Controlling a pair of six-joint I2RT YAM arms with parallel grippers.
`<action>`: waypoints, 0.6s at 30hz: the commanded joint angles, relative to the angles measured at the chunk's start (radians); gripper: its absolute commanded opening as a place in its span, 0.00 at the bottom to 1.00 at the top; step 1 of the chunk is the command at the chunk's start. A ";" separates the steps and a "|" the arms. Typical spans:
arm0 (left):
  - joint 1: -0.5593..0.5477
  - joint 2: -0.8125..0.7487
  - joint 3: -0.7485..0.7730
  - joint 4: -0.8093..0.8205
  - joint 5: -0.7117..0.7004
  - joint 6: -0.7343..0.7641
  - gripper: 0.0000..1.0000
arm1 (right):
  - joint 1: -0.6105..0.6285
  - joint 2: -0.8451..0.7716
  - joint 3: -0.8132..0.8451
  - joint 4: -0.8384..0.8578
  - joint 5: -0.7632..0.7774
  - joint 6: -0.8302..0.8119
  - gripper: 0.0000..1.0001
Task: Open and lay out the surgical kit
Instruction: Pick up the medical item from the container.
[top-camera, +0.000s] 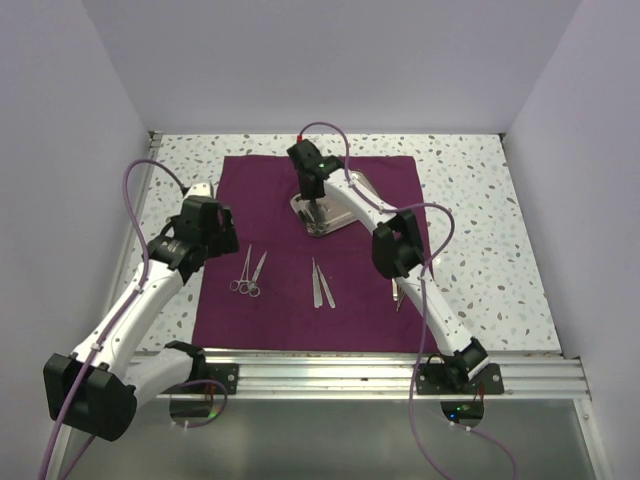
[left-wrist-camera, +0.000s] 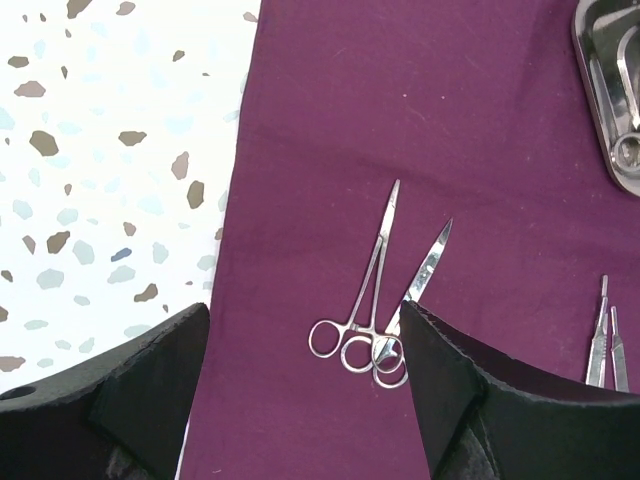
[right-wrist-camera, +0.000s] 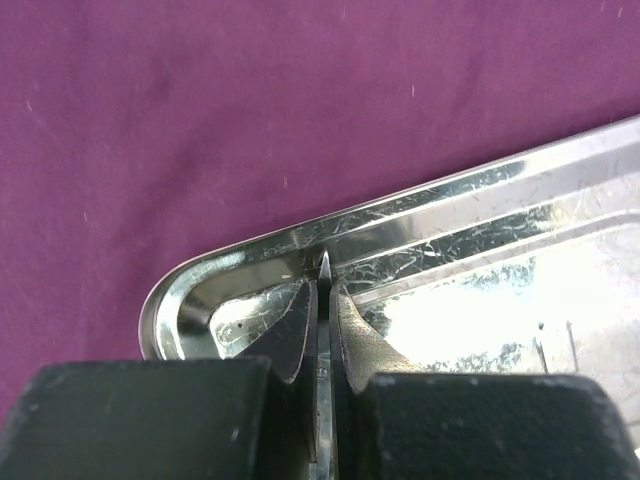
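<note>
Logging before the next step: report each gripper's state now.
Left gripper: open, holding nothing.
Right gripper: shut on a thin steel instrument in the steel tray; which kind cannot be told.

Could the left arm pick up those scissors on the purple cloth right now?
Probably yes. The left tool hangs over the cloth with jaws wide open, and the scissors lie flat well below the fingers, nothing covering them. Their rings overlap the forceps' rings, though, so it might catch both.
</note>
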 joint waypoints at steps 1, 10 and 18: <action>0.009 -0.023 -0.007 0.028 -0.003 0.014 0.80 | 0.011 -0.099 -0.039 -0.111 -0.047 -0.015 0.00; 0.009 -0.057 -0.033 0.045 0.000 0.013 0.80 | 0.012 -0.323 -0.039 -0.082 -0.050 -0.007 0.00; 0.009 -0.108 -0.055 0.045 -0.016 0.024 0.81 | 0.023 -0.463 -0.178 -0.079 -0.084 0.077 0.00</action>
